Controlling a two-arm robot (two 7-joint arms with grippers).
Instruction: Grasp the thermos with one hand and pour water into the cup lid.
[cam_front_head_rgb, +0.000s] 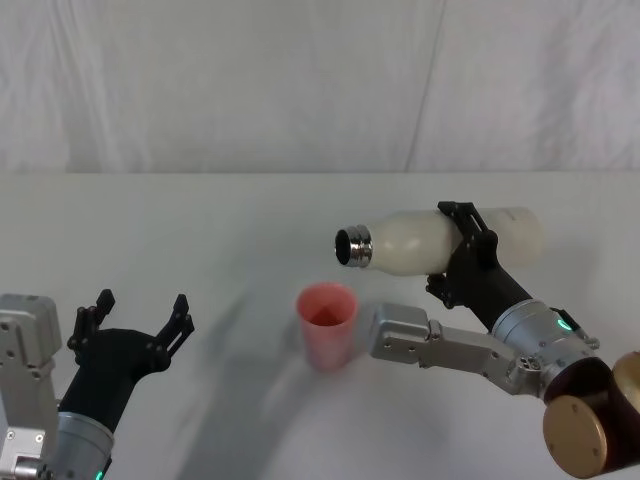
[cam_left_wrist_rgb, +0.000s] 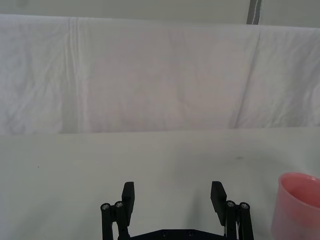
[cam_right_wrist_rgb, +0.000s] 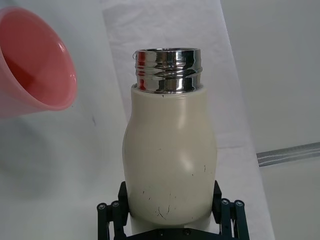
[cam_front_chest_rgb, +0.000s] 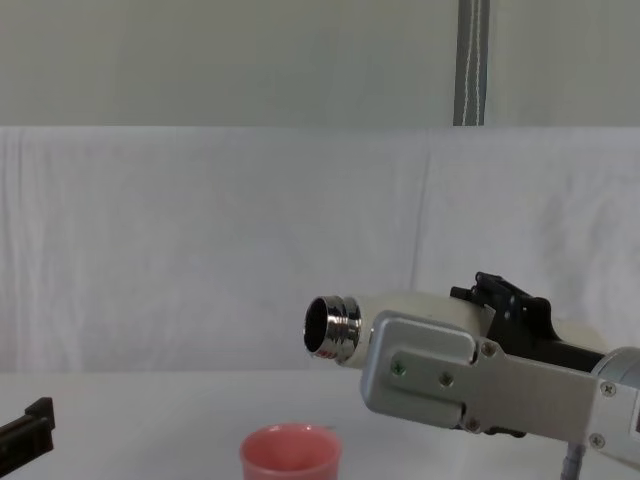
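Nearest the head camera, low on the robot's left: left end effector (cam_front_head_rgb: 140, 318), black and two-fingered, on a pale grey boxy wrist. Fingers (cam_left_wrist_rgb: 128, 196) spread wide with bare white tabletop (cam_left_wrist_rgb: 150, 160) between them, holding nothing. Parked well apart from the task's things, with the small round pink cup lid (cam_left_wrist_rgb: 299, 206) off to its right side.

On the robot's right: right end effector (cam_front_head_rgb: 463, 246), black, on a silver-grey boxy wrist with screw holes, clamped around the middle of the tall cream-white cylindrical thermos (cam_front_head_rgb: 440, 240). Jaws pressed against both sides of the bottle, as seen in the right wrist view, with fingers (cam_right_wrist_rgb: 112, 212) flanking the thermos (cam_right_wrist_rgb: 170, 160) near its middle. Bottle lifted clear of the tabletop (cam_front_head_rgb: 200, 220) and tipped close to horizontal, shiny threaded steel neck pointing away from the end effector toward the robot's left, open mouth dark in the chest view of the thermos (cam_front_chest_rgb: 420, 310).

Pink cup lid (cam_front_head_rgb: 327, 325) standing upright on the tabletop, below and slightly ahead of the steel neck, apart from it, just beside the grey wrist link of the right arm. Same cup lid (cam_front_chest_rgb: 291, 452) sitting beneath the bottle mouth in the chest view; cup lid (cam_right_wrist_rgb: 35, 65) beside the neck in the right wrist view. Cannot tell whether any water is in the cup or leaving the neck.
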